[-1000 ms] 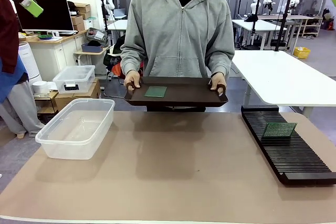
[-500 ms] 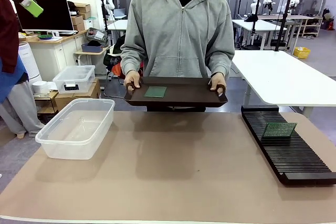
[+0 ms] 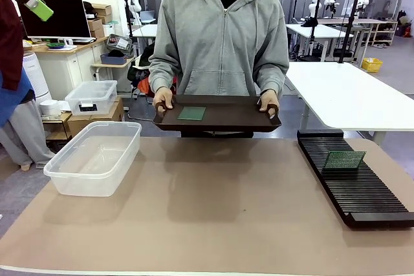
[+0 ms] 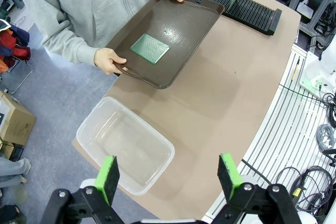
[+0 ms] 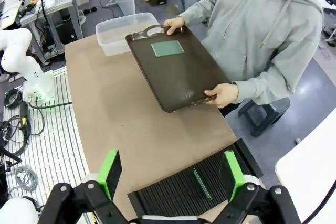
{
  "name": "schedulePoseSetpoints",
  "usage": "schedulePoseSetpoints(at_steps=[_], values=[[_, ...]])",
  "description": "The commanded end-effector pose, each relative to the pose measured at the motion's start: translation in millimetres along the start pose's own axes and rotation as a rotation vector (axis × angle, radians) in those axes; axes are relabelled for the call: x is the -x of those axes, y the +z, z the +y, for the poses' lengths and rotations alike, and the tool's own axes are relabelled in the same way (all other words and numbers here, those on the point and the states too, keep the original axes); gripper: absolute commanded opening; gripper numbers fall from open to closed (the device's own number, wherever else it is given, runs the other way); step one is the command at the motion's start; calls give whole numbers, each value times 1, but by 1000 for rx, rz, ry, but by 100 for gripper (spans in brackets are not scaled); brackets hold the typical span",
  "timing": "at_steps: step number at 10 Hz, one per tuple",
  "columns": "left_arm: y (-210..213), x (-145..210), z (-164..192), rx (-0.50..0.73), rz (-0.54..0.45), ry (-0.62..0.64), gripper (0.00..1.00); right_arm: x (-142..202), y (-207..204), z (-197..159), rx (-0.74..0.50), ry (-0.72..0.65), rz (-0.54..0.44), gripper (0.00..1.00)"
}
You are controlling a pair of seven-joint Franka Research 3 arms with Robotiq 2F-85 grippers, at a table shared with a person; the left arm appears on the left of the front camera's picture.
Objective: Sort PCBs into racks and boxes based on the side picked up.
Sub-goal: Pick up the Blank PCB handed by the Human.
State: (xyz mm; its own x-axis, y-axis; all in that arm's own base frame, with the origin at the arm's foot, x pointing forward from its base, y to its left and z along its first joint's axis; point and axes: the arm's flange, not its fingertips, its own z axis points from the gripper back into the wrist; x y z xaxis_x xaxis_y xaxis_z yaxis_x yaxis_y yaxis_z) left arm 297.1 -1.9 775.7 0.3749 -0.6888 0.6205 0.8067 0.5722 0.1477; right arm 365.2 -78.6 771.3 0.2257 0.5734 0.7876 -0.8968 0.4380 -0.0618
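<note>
Green PCB point(image 3: 192, 113) flat on tray point(image 3: 236, 116) (crosswise on it) | left claw point(image 4: 169, 177), right claw point(image 5: 171, 174) spread

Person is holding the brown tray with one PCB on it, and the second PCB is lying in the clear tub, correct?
Not quite. The second PCB stands in a slot of the black rack, not in the clear tub; the front view shows it. The person does hold the brown tray with the other PCB on it.
</note>
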Motion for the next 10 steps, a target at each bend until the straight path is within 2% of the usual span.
schedulePoseSetpoints(at_steps=[1,10], values=[[-1,2,0,10,-8,-4,100,-1,1,1,-3,5,-8,100],[-1,2,0,10,-8,-4,100,-1,1,1,-3,5,-8,100]])
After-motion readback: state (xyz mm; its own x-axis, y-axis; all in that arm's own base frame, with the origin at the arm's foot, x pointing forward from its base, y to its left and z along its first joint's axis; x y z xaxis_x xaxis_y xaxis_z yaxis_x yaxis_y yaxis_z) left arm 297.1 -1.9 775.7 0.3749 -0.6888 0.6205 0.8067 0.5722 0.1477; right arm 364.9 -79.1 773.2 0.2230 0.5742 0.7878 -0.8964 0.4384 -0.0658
